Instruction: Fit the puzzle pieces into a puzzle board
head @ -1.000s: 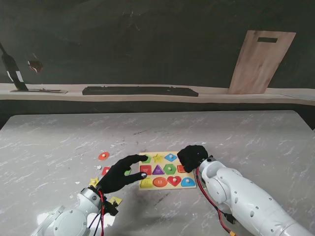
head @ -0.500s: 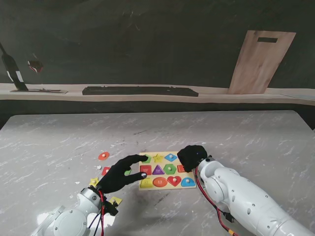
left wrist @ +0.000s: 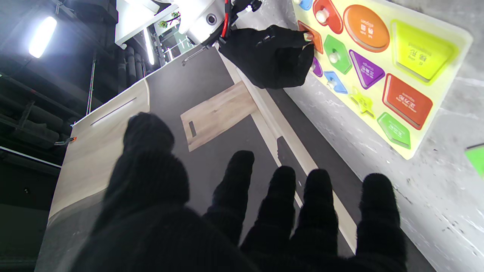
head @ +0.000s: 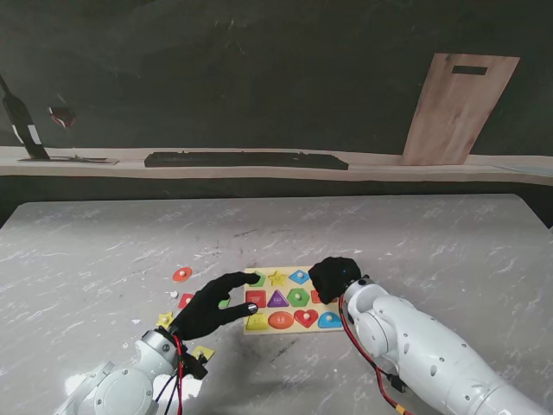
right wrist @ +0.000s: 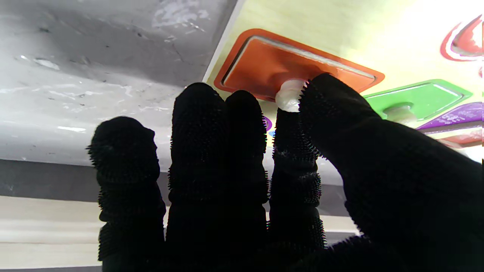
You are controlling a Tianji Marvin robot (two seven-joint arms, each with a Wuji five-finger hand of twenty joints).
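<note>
While the right hand (right wrist: pixel 264 181) works at the puzzle board (head: pixel 259 328), the scene reads so:
Orange piece (right wrist: pixel 264 64): at the board's right edge, lying in its recess — fully seated or not, I cannot tell.
Right hand: thumb and forefinger pinched on the piece's white knob (right wrist: pixel 289 94); other fingers together.
Left hand (head: pixel 210 307): over the board's left edge; fingers apart, empty.
Handling: likely light, stiff, flat — take it by the knob; smooth faces offer little else.

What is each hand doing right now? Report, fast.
Left hand: open, fingers spread, holding nothing.
Right hand: shut on the white knob of the orange piece in the puzzle board.
</note>
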